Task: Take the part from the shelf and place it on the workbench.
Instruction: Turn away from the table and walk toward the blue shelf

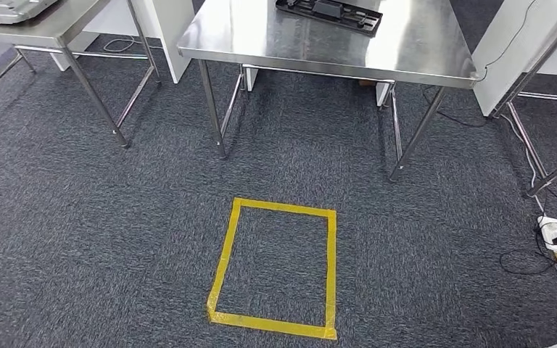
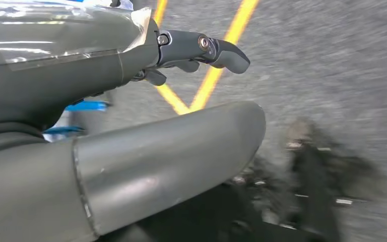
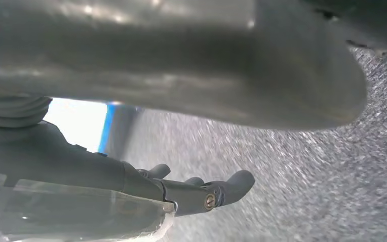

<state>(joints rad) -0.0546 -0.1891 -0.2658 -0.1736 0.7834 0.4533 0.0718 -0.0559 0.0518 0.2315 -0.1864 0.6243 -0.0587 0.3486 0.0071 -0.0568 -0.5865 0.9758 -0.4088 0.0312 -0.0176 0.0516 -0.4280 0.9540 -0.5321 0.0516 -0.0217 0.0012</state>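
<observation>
From my remote station I judge the step in hand to be the walk-up: both arms hang low over the carpet (image 1: 116,239), and neither holds anything. The left robot hand (image 2: 181,55) shows its fingers extended and apart with nothing between them; the right robot hand (image 3: 191,194) looks the same, fingers stretched loose above the floor. The head view faces a steel bench (image 1: 319,36) at the far centre, with a dark flat part (image 1: 330,14) lying around the middle of its top, partly cut off by the frame; I cannot confirm whether this is the part named in the task, and I cannot make out a shelf from here. A second bench (image 1: 51,25) stands far left. A yellow tape square (image 1: 275,268) marks the floor near centre. To do this step well, I would advise squaring the body to that tape mark, stopping short of the bench legs (image 1: 214,116), and keeping clear of the cable and power strip (image 1: 551,233) on the floor at near right. The dark part lies well apart from both hands, far ahead and above them.
</observation>
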